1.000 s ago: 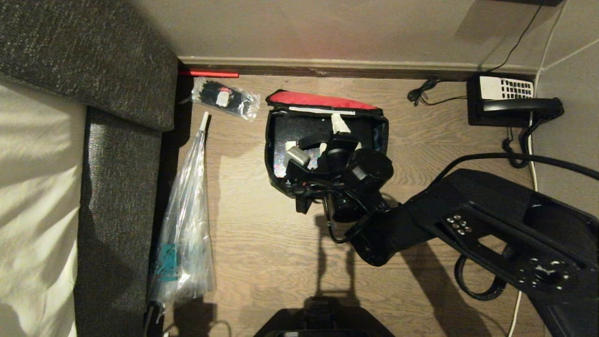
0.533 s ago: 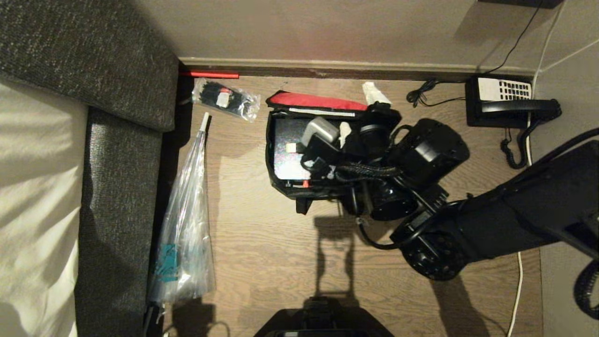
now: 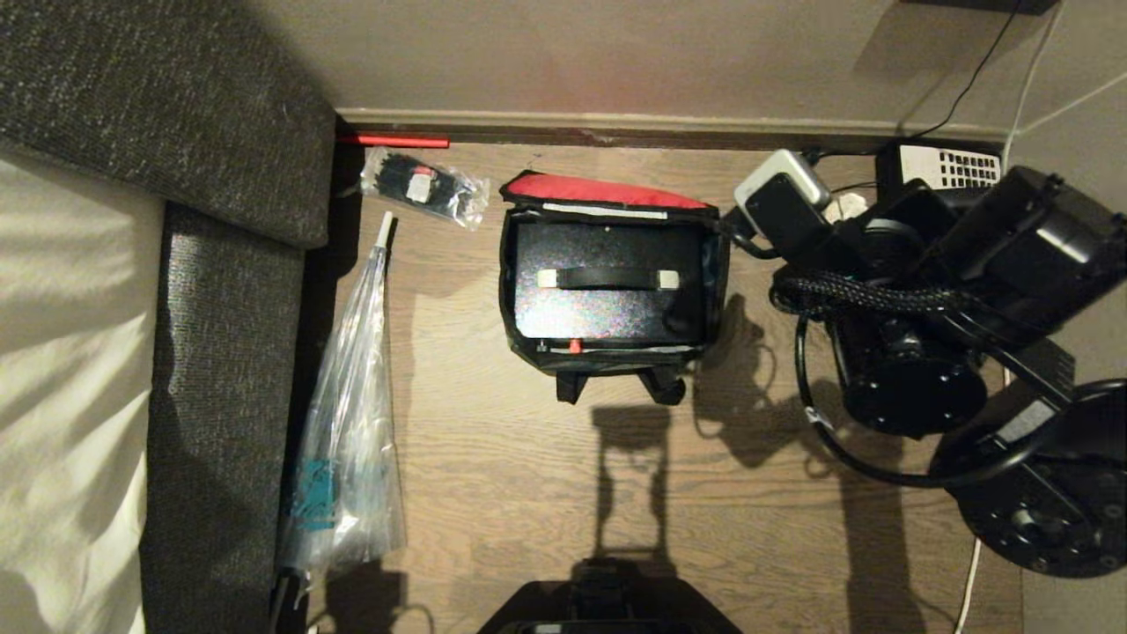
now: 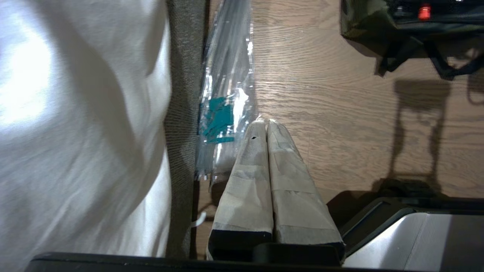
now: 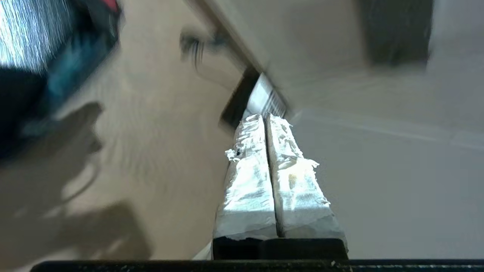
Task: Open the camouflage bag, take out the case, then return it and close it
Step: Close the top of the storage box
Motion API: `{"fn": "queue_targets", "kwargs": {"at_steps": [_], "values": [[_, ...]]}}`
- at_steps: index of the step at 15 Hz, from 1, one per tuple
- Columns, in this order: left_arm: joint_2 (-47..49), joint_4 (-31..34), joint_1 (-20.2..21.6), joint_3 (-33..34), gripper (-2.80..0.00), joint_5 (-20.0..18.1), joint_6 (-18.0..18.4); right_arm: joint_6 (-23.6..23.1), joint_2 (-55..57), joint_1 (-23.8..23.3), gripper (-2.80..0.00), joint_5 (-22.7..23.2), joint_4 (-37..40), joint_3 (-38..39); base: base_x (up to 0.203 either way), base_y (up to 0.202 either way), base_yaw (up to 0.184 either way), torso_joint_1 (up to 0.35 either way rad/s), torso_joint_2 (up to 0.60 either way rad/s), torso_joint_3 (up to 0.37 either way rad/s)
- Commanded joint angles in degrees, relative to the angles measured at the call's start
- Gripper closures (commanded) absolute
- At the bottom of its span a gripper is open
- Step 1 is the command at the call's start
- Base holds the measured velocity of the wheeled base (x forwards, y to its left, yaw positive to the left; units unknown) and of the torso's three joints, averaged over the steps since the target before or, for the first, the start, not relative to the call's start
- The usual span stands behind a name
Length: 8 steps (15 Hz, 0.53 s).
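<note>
Right gripper [image 5: 266, 121], upper right of the head view: fingers pressed together, empty, touching nothing. Left gripper [image 4: 266, 126]: fingers likewise together, empty. Camouflage bag [image 3: 509, 264] at centre lies open; case [image 3: 607, 308] sits inside.

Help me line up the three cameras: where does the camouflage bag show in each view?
Head view: the camouflage bag stands open at the middle, the case inside.
Left wrist view: its lower edge and black straps sit in a corner of the picture.
Right wrist view: a dark blurred corner with a red edge, probably the bag.
Shared landmark: the wooden floor.
</note>
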Motion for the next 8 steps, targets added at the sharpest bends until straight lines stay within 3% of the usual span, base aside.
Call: {"fn": "queue_targets", "kwargs": {"at_steps": [1, 5, 7, 8], "values": [[-0.02, 0.00, 0.02, 0.00, 0.00, 0.00, 0.00, 4.70, -4.44, -0.36, 0.00, -0.82, 3.50, 4.27, 0.000, 0.000, 0.000, 0.000, 0.00, 0.000], [-0.02, 0.00, 0.02, 0.00, 0.00, 0.00, 0.00, 6.88, -12.30, -1.95, 0.00, -1.07, 12.19, 6.30, 0.000, 0.000, 0.000, 0.000, 0.00, 0.000], [-0.02, 0.00, 0.02, 0.00, 0.00, 0.00, 0.00, 9.68, -19.33, -7.71, 0.00, -0.77, 22.64, 6.34, 0.000, 0.000, 0.000, 0.000, 0.00, 0.000], [-0.02, 0.00, 0.02, 0.00, 0.00, 0.00, 0.01, 13.34, -22.97, -12.66, 0.00, -0.07, 32.66, 5.92, 0.000, 0.000, 0.000, 0.000, 0.00, 0.000]]}}
